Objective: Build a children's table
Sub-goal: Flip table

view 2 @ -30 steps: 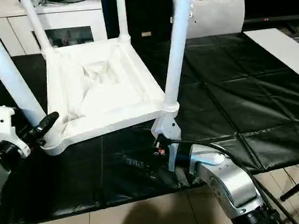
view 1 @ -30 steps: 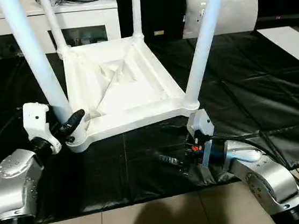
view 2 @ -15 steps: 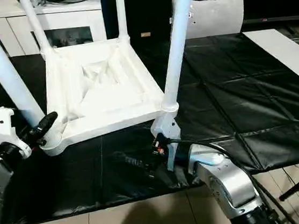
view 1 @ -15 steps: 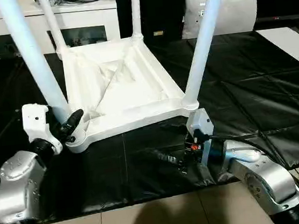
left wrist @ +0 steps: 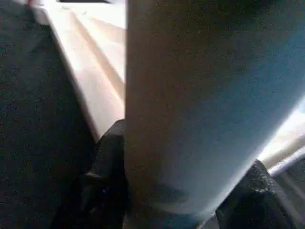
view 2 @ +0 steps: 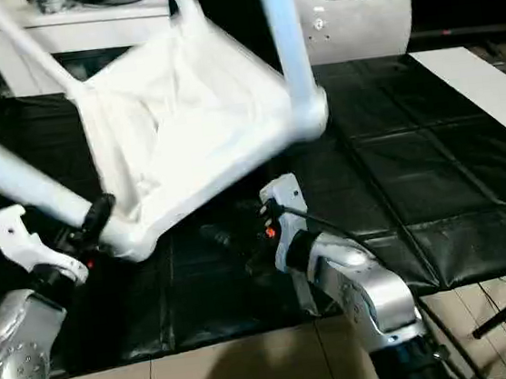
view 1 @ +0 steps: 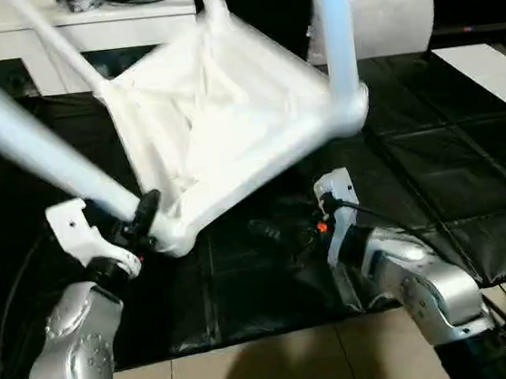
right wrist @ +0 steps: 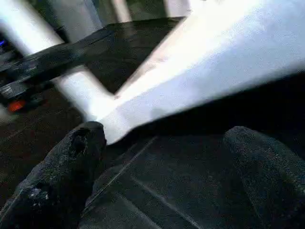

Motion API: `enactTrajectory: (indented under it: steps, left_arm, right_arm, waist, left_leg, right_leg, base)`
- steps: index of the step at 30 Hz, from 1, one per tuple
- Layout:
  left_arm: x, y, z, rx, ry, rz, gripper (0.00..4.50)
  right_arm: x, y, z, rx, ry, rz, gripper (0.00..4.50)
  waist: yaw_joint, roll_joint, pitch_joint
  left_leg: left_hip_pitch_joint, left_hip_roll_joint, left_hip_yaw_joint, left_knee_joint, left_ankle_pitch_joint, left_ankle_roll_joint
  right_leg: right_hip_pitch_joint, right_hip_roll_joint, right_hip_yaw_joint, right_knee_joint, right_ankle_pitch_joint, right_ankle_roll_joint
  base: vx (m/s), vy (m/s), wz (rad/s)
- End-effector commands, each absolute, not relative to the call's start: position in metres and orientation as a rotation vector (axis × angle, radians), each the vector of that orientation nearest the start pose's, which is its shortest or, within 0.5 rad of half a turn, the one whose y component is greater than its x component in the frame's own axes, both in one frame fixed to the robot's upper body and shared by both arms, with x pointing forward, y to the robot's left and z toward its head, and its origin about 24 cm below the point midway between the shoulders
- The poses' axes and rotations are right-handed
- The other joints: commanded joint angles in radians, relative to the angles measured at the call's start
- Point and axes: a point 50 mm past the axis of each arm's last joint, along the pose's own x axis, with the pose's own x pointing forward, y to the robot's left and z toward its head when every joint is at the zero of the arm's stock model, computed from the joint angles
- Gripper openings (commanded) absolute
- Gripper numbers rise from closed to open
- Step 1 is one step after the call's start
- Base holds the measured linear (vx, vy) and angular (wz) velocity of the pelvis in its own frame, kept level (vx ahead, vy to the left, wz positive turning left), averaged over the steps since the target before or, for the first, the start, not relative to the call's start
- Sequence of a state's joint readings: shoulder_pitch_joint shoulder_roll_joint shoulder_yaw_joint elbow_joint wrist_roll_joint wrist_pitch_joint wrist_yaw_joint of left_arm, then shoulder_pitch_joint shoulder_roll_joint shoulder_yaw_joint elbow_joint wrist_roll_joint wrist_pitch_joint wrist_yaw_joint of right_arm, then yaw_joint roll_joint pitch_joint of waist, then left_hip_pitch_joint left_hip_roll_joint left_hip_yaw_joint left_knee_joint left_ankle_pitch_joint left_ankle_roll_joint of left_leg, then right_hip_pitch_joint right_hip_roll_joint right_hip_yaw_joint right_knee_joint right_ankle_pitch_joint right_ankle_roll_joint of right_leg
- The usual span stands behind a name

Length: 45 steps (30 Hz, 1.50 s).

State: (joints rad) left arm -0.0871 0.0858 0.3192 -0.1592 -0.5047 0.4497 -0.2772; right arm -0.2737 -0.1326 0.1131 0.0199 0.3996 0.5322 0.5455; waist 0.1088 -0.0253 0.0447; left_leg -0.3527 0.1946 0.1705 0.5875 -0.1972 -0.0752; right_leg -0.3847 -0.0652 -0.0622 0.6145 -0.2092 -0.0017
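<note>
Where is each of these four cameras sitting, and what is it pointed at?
Left eye view: on the head, looking down at the tilted tabletop, over both silver forearms.
Right eye view: beside it, showing the same scene.
Left wrist view: on the left arm, looking along the left gripper, whose fingers flank a leg.
Right wrist view: looking along the open right gripper under the tabletop's edge.

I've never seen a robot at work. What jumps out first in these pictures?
A white upside-down table is tipped up off the black mat, its legs pointing up and sideways. The left gripper clamps the near-left leg close to its corner socket. The right gripper is open, low under the raised edge, holding nothing.
</note>
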Motion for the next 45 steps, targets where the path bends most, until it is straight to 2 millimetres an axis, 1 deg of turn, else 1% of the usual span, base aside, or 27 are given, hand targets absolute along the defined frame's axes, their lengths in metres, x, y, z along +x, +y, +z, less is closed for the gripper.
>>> enactTrajectory:
  steps: [1,3,5,6,8,11,14,16,18,21,22,23,27,29,30,31,32,34,35,37,38,40,41,42,43,44,45]
  left_arm:
    - [0.256,0.189,0.055,-0.578,0.167,-0.186,1.96]
    - [0.256,0.188,0.055,-0.585,0.174,-0.192,1.96]
    - [0.255,0.188,0.055,-0.59,0.178,-0.194,1.96]
    - [0.255,0.188,0.055,-0.591,0.18,-0.195,1.96]
    - [0.255,0.186,0.055,-0.594,0.184,-0.204,1.96]
    - [0.254,0.184,0.056,-0.588,0.191,-0.228,1.96]
    - [0.253,0.181,0.057,-0.572,0.197,-0.266,1.96]
    - [0.253,0.177,0.058,-0.562,0.206,-0.307,1.96]
    - [0.252,0.175,0.057,-0.556,0.217,-0.331,1.96]
    - [0.25,0.172,0.056,-0.541,0.23,-0.353,1.96]
    - [0.25,0.171,0.056,-0.535,0.235,-0.367,1.96]
    - [0.249,0.17,0.056,-0.532,0.238,-0.38,1.96]
    - [0.245,0.165,0.058,-0.527,0.249,-0.443,1.96]
    - [0.24,0.161,0.058,-0.523,0.265,-0.497,1.96]
    - [0.237,0.158,0.058,-0.519,0.277,-0.528,1.96]
    - [0.237,0.158,0.058,-0.519,0.278,-0.53,1.96]
    - [0.237,0.157,0.057,-0.519,0.281,-0.536,1.96]
    - [0.237,0.157,0.057,-0.518,0.281,-0.532,1.96]
    - [0.238,0.158,0.057,-0.517,0.281,-0.531,1.96]
    - [0.239,0.158,0.057,-0.515,0.281,-0.528,1.96]
    - [0.239,0.158,0.056,-0.512,0.282,-0.524,1.96]
    - [0.24,0.159,0.056,-0.505,0.283,-0.519,1.96]
    - [0.241,0.16,0.056,-0.501,0.283,-0.517,1.96]
    - [0.241,0.16,0.056,-0.498,0.283,-0.517,1.96]
    - [0.242,0.161,0.056,-0.494,0.282,-0.508,1.96]
    - [0.242,0.162,0.056,-0.493,0.282,-0.504,1.96]
    - [0.242,0.163,0.055,-0.485,0.285,-0.499,1.96]
  right_arm:
    - [0.289,-0.096,0.072,0.296,0.255,0.772,4.5]
    - [0.297,-0.1,0.07,0.321,0.263,0.674,4.5]
    - [0.304,-0.102,0.069,0.357,0.273,0.605,4.5]
    - [0.305,-0.103,0.069,0.365,0.275,0.594,4.5]
    - [0.308,-0.102,0.07,0.405,0.275,0.578,4.5]
    - [0.312,-0.1,0.07,0.476,0.28,0.566,4.5]
    - [0.316,-0.097,0.071,0.518,0.279,0.565,4.5]
    - [0.323,-0.092,0.072,0.598,0.272,0.553,4.5]
    - [0.328,-0.085,0.076,0.66,0.259,0.587,4.5]
    - [0.334,-0.08,0.079,0.713,0.241,0.591,4.5]
    - [0.338,-0.078,0.079,0.743,0.239,0.575,4.5]
    - [0.34,-0.077,0.08,0.766,0.239,0.565,4.5]
    - [0.35,-0.068,0.085,0.849,0.221,0.569,4.5]
    - [0.355,-0.064,0.088,0.885,0.198,0.561,4.5]
    - [0.358,-0.06,0.09,0.909,0.195,0.563,4.31]
    - [0.358,-0.06,0.09,0.911,0.194,0.563,4.2]
    - [0.359,-0.058,0.091,0.92,0.194,0.569,4.2]
    - [0.359,-0.056,0.092,0.937,0.19,0.576,3.98]
    - [0.359,-0.055,0.092,0.941,0.189,0.576,3.89]
    - [0.36,-0.055,0.091,0.949,0.19,0.575,3.79]
    - [0.36,-0.054,0.091,0.95,0.188,0.576,3.64]
    - [0.36,-0.054,0.091,0.956,0.182,0.582,3.52]
    - [0.361,-0.054,0.091,0.958,0.179,0.583,3.31]
    - [0.361,-0.054,0.091,0.959,0.179,0.583,3.31]
    - [0.361,-0.054,0.092,0.964,0.175,0.585,3.22]
    - [0.361,-0.054,0.092,0.965,0.173,0.586,3.14]
    - [0.362,-0.054,0.093,0.963,0.17,0.585,3.14]
  waist:
    - [-0.004,-0.01,-0.043]
    - [-0.005,-0.008,-0.045]
    - [-0.005,-0.006,-0.046]
    - [-0.005,-0.006,-0.046]
    - [-0.002,-0.008,-0.047]
    - [-0.004,-0.007,-0.048]
    - [-0.004,-0.003,-0.047]
    - [-0.006,0.002,-0.048]
    - [-0.006,0.002,-0.048]
    - [-0.004,0.0,-0.05]
    - [-0.004,0.002,-0.051]
    - [-0.004,0.0,-0.05]
    - [-0.004,0.003,-0.051]
    - [-0.005,0.003,-0.053]
    - [-0.007,0.003,-0.051]
    - [-0.009,0.003,-0.052]
    - [-0.012,0.0,-0.052]
    - [-0.014,0.001,-0.053]
    - [-0.015,-0.002,-0.053]
    - [-0.014,0.0,-0.051]
    - [-0.014,-0.002,-0.051]
    - [-0.015,-0.001,-0.05]
    - [-0.015,-0.001,-0.051]
    - [-0.015,-0.001,-0.05]
    - [-0.015,0.003,-0.05]
    - [-0.015,0.001,-0.051]
    - [-0.015,0.005,-0.051]
  left_leg:
    - [0.003,0.035,-0.01,-0.078,-0.21,-0.017]
    - [0.001,0.035,-0.011,-0.08,-0.192,-0.023]
    - [0.005,0.034,-0.009,-0.079,-0.182,-0.03]
    - [0.005,0.034,-0.009,-0.079,-0.182,-0.03]
    - [0.003,0.033,-0.008,-0.078,-0.167,-0.029]
    - [0.0,0.031,-0.008,-0.078,-0.161,-0.024]
    - [0.003,0.033,-0.008,-0.079,-0.167,-0.028]
    - [0.004,0.033,-0.008,-0.079,-0.174,-0.034]
    - [0.006,0.034,-0.008,-0.079,-0.179,-0.034]
    - [0.003,0.034,-0.007,-0.078,-0.154,-0.032]
    - [0.005,0.034,-0.007,-0.078,-0.149,-0.032]
    - [0.004,0.033,-0.006,-0.078,-0.151,-0.032]
    - [0.006,0.034,-0.005,-0.077,-0.153,-0.032]
    - [0.004,0.034,-0.005,-0.077,-0.141,-0.031]
    - [0.002,0.033,-0.005,-0.078,-0.14,-0.03]
    - [0.003,0.034,-0.006,-0.078,-0.144,-0.03]
    - [0.002,0.033,-0.005,-0.077,-0.138,-0.026]
    - [0.0,0.032,-0.004,-0.076,-0.126,-0.02]
    - [0.001,0.032,-0.004,-0.075,-0.124,-0.018]
    - [0.002,0.032,-0.003,-0.076,-0.136,-0.015]
    - [0.003,0.033,-0.004,-0.077,-0.139,-0.016]
    - [0.003,0.034,-0.004,-0.078,-0.145,-0.019]
    - [0.003,0.034,-0.004,-0.078,-0.15,-0.02]
    - [0.003,0.033,-0.004,-0.078,-0.154,-0.021]
    - [0.004,0.033,-0.004,-0.077,-0.153,-0.022]
    - [0.005,0.034,-0.004,-0.077,-0.152,-0.022]
    - [0.005,0.034,-0.004,-0.078,-0.153,-0.023]
  right_leg:
    - [0.029,-0.069,0.052,-0.087,-0.296,-0.101]
    - [0.029,-0.069,0.053,-0.083,-0.263,-0.1]
    - [0.028,-0.068,0.054,-0.08,-0.238,-0.105]
    - [0.028,-0.068,0.054,-0.08,-0.238,-0.105]
    - [0.032,-0.066,0.053,-0.075,-0.184,-0.107]
    - [0.035,-0.068,0.053,-0.074,-0.174,-0.11]
    - [0.033,-0.069,0.052,-0.075,-0.187,-0.109]
    - [0.032,-0.069,0.053,-0.073,-0.183,-0.115]
    - [0.031,-0.068,0.053,-0.074,-0.176,-0.124]
    - [0.035,-0.069,0.052,-0.069,-0.14,-0.127]
    - [0.033,-0.069,0.052,-0.068,-0.132,-0.132]
    - [0.033,-0.069,0.051,-0.068,-0.134,-0.133]
    - [0.032,-0.07,0.051,-0.067,-0.134,-0.143]
    - [0.034,-0.071,0.049,-0.063,-0.121,-0.15]
    - [0.035,-0.07,0.049,-0.063,-0.122,-0.149]
    - [0.036,-0.07,0.048,-0.062,-0.118,-0.151]
    - [0.037,-0.069,0.049,-0.062,-0.109,-0.151]
    - [0.039,-0.07,0.049,-0.061,-0.095,-0.155]
    - [0.039,-0.07,0.049,-0.062,-0.096,-0.155]
    - [0.037,-0.071,0.049,-0.064,-0.128,-0.154]
    - [0.037,-0.071,0.049,-0.065,-0.14,-0.152]
    - [0.036,-0.07,0.049,-0.066,-0.15,-0.149]
    - [0.035,-0.07,0.049,-0.066,-0.155,-0.149]
    - [0.035,-0.071,0.049,-0.068,-0.165,-0.148]
    - [0.034,-0.071,0.049,-0.067,-0.163,-0.147]
    - [0.034,-0.07,0.049,-0.067,-0.159,-0.147]
    - [0.034,-0.07,0.049,-0.067,-0.157,-0.148]
  base:
    - [0.0,0.0,0.0]
    - [0.0,0.0,0.0]
    - [0.0,0.0,0.0]
    - [0.0,0.0,0.0]
    - [0.0,0.0,0.0]
    - [0.0,0.0,0.0]
    - [0.0,0.0,0.0]
    - [0.0,0.0,0.0]
    - [0.0,0.0,0.0]
    - [0.0,0.0,0.0]
    - [0.0,0.0,0.0]
    - [0.0,0.0,0.0]
    - [0.0,0.0,0.0]
    - [0.0,0.0,0.0]
    - [0.0,0.0,0.0]
    - [0.0,0.0,0.0]
    - [0.0,0.0,0.0]
    - [0.0,0.0,0.0]
    - [0.0,0.0,0.0]
    - [0.0,0.0,0.0]
    - [0.0,0.0,0.0]
    - [0.0,0.0,0.0]
    - [0.0,0.0,0.0]
    - [0.0,0.0,0.0]
    - [0.0,0.0,0.0]
    - [0.0,0.0,0.0]
    - [0.0,0.0,0.0]
